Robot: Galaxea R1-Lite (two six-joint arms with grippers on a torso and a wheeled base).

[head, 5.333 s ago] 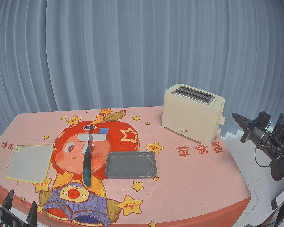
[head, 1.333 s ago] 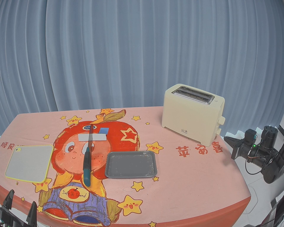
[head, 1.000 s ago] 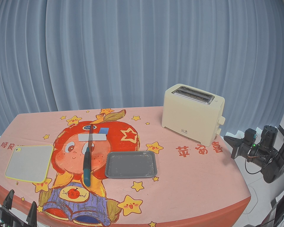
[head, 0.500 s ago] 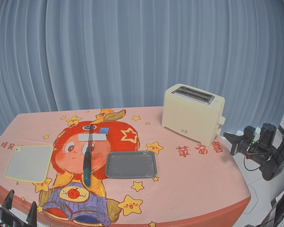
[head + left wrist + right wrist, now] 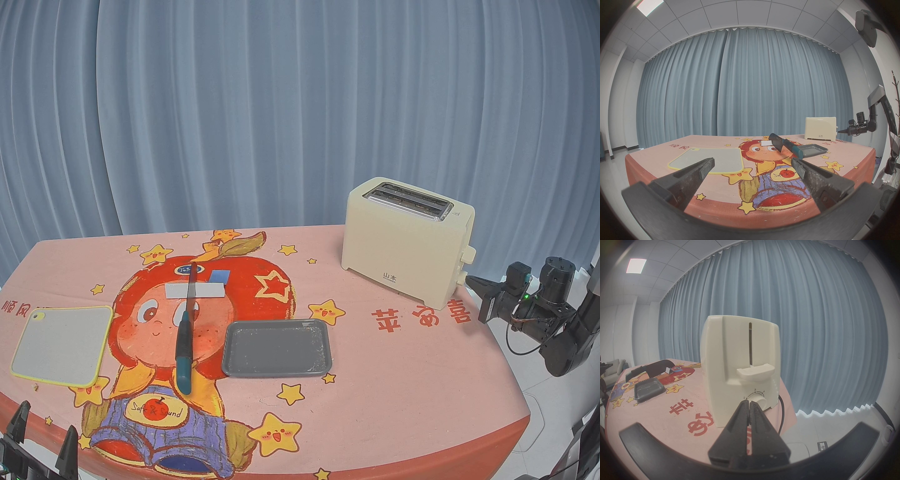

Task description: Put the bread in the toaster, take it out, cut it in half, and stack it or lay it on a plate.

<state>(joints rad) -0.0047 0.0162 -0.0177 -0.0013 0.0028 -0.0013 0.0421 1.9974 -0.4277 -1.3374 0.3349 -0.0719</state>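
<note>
Your right gripper (image 5: 470, 280) is sitting pinched shut on nothing, tips just beside the lever end of the smooth cream boxy plastic toaster (image 5: 406, 247), which is standing far right on the pink cartoon-print tablecloth (image 5: 406, 375). Your left gripper (image 5: 752, 161) is hanging wide open, empty, by the near edge. A pleated blue-grey curtain (image 5: 281, 112) is hanging behind.

Right gripper (image 5: 472, 281) is lower than at first and has advanced leftward, so that its tip now lies just beside the control end of the toaster (image 5: 406, 247).
</note>
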